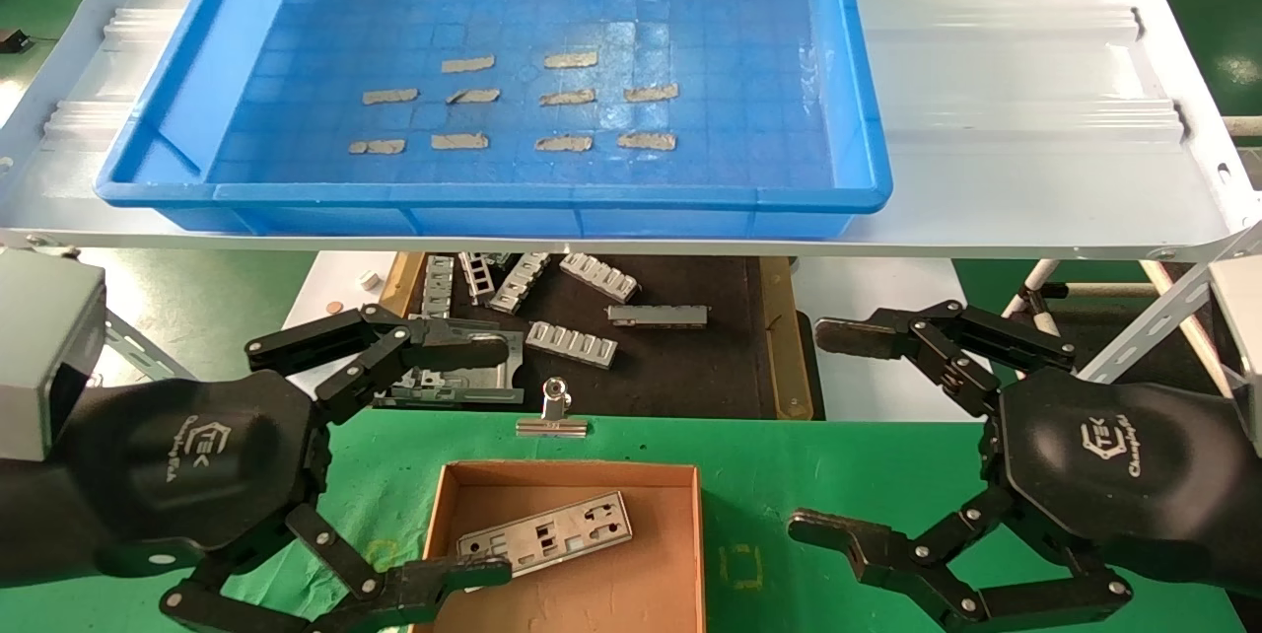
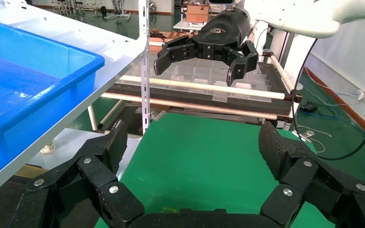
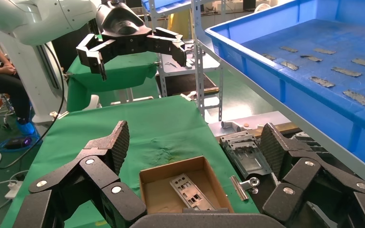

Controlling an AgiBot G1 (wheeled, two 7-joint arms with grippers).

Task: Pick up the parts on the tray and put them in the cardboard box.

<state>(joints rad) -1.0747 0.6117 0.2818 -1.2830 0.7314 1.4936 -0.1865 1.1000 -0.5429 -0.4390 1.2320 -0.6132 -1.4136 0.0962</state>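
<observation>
Shelf: the white corrugated shelf [image 1: 1025, 101] runs across the far side, above and beyond both claws.
Tray: the blue tray [image 1: 858, 120] sits on that shelf, farther out than either claw; only tan tape strips [image 1: 567, 99] show on its gridded floor, no plates.
Green cloth: the green cloth [image 1: 838, 475] covers the table under both claws.
Left gripper: the left gripper [image 1: 394, 456] hangs with its fingers spread wide, holding nothing, just left of the box.
Right gripper: the right gripper [image 1: 818, 431] hangs off to the box's right, fingers also spread and empty.
Box: the cardboard box [image 1: 690, 554] lies between the two claws, nearer the left one.
Part: one punched metal plate [image 1: 545, 531] lies flat inside the box, just beside the left claw's lower finger.
Brackets: slotted grey brackets [image 1: 572, 344] are scattered on a black mat [image 1: 680, 367] beyond the claws, below the shelf.
Clip: a binder clip [image 1: 554, 413] sits just beyond the box's far wall.
</observation>
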